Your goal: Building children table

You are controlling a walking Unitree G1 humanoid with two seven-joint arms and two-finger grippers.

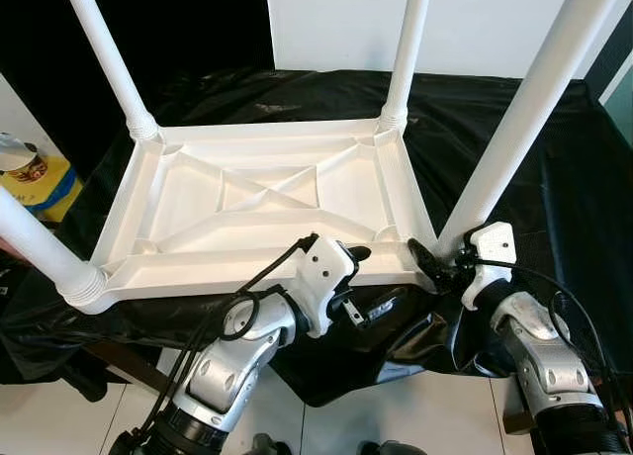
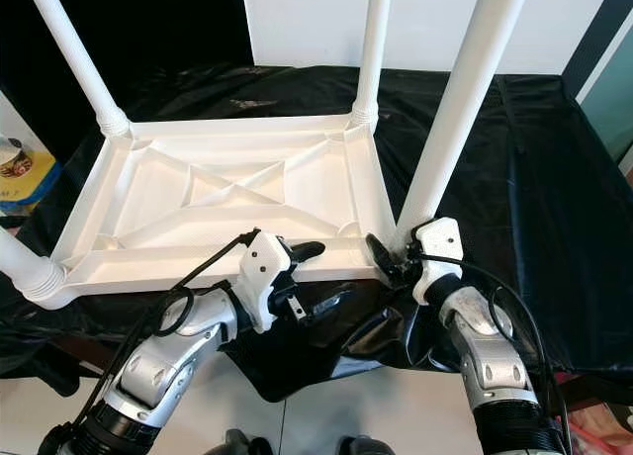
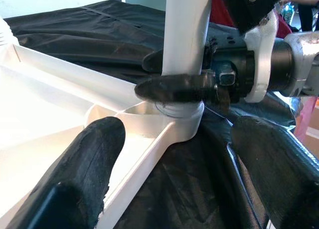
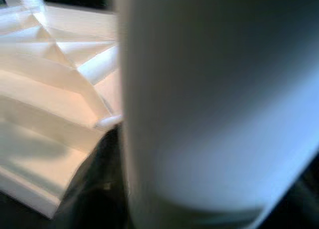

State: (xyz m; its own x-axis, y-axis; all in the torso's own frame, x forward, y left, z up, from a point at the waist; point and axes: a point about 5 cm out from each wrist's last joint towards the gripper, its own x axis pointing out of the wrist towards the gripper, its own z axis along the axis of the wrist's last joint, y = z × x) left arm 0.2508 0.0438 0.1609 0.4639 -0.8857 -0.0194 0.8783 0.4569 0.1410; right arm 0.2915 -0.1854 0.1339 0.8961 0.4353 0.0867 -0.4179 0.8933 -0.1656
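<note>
While the white plastic children's table (image 1: 267, 203) lies upside down on a tabletop draped in black cloth (image 1: 534, 148), four white round legs rise from its corners. At the near right corner, the right gripper (image 1: 433, 260) clasps the base of the white leg (image 1: 524, 119) with its jaws. The left gripper (image 1: 361, 277) straddles the table's near rim, jaws spread wide, one finger (image 3: 94, 159) over the frame.

Upturned white table (image 1: 257, 193) on black-covered surface (image 1: 534, 148).
</note>
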